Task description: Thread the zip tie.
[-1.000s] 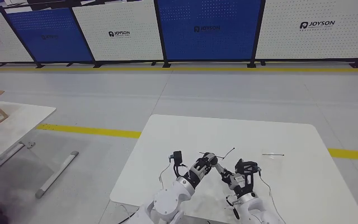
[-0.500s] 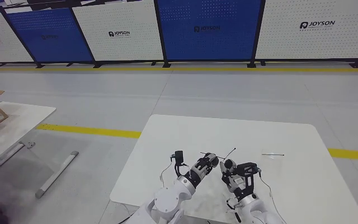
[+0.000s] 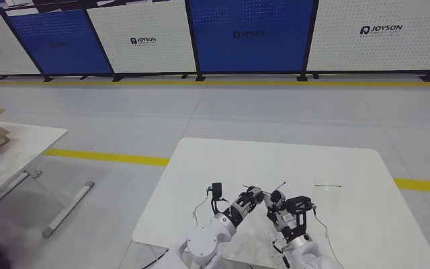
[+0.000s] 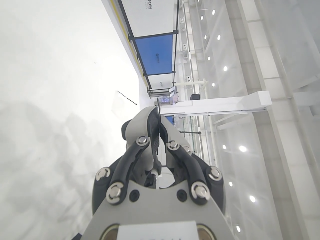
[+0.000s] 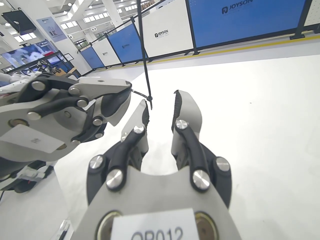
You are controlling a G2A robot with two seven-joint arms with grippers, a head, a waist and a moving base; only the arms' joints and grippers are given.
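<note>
Top: your L end effector [image 3: 252, 196] and R end effector [image 3: 274, 198] sit close above the surface [image 3: 201, 168], tie [image 3: 278, 185] between them. L wrist: L clamped shut on tie. R wrist: R wide open, tie head just beside it, not gripped.

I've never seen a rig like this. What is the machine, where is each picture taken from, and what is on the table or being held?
This is a two-armed robot at a white table. One picture looks down from a camera above its arms. The other two come from a camera on each wrist, so each looks along that arm. The left gripper is shut, pinching a black zip tie. The right gripper is open, its fingers beside the tie's head without gripping it. A second zip tie lies loose on the table, apart from both arms.
</note>
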